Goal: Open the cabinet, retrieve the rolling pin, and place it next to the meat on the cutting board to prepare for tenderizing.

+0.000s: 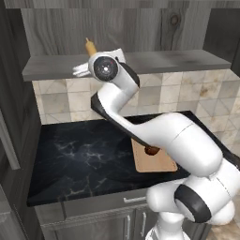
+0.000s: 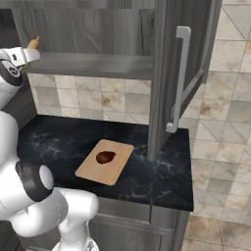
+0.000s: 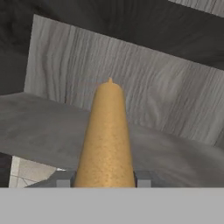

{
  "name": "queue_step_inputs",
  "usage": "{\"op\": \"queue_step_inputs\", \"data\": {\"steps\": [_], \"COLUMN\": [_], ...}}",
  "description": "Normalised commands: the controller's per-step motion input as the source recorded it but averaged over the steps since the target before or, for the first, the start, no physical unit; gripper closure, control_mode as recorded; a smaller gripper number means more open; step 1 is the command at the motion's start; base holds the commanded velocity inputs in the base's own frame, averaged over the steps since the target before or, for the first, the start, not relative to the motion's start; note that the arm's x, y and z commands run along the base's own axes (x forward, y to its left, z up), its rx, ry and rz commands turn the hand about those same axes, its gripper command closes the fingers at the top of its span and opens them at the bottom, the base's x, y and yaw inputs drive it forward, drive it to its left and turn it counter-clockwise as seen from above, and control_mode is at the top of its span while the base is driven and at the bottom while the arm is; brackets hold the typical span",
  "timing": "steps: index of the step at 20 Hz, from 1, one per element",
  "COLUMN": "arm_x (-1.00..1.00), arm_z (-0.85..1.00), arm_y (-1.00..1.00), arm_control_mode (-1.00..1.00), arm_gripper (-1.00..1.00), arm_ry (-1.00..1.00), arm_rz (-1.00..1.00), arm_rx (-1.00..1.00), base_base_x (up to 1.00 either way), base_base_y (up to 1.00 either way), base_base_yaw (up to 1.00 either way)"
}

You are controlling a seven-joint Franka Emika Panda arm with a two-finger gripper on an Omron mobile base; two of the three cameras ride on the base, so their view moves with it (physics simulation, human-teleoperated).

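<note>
**Pin in hand at the shelf, board low at five o'clock**

Gripper point(image 3: 103, 183) is closed on the pin point(image 3: 106, 135): in the hand view the tan shaft rises from between the two dark tips, one pressed to each side, and runs straight away toward twelve o'clock, ending in a small nub in front of the cabinet's point(image 2: 98, 34) grey back wall. The long axis therefore lies along the hand's own line of sight, pointing into the cabinet rather than across it.

In the left base view the hand sits at the front lip of the shelf point(image 1: 187, 61), and the pin's point(image 1: 90, 46) far end pokes up above the wrist toward eleven o'clock. The board point(image 1: 157, 163) lies on the dark counter point(image 1: 79, 154) well below, toward five o'clock from the hand, partly behind the forearm, with the meat point(image 1: 151, 150) on its far-left part.

From the right base view the board point(image 2: 105, 162) shows whole, the meat point(image 2: 105, 157) near its middle, bare wood on either side. One door point(image 2: 171, 73) stands open beside it.

My judgement: the coming move is a withdrawal back along the pin's axis, then a long descent and a turn so the pin lies flat beside the meat.
</note>
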Motion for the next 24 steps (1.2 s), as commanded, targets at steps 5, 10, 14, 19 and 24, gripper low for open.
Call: {"op": "queue_step_inputs", "data": {"steps": [5, 10, 14, 19, 24], "arm_x": [-0.94, -0.9, -0.83, -0.69, -0.46], "arm_z": [0.04, 0.0, -0.03, -0.12, -0.16], "arm_y": [-0.44, -0.49, -0.54, -0.54, -0.51], "arm_control_mode": [-1.0, -1.0, -1.0, -1.0, -1.0], "arm_gripper": [1.0, 1.0, 1.0, 1.0, 1.0], "arm_ry": [0.0, 0.0, 0.0, 0.01, 0.0], "arm_rz": [-0.13, -0.18, -0.28, -0.37, -0.36], "arm_rx": [0.13, 0.11, 0.07, 0.06, 0.13], "base_base_x": [0.0, 0.0, 0.0, 0.0, 0.0], "base_base_y": [0.0, 0.0, 0.0, 0.0, 0.0], "base_base_yaw": [0.0, 0.0, 0.0, 0.0, 0.0]}}
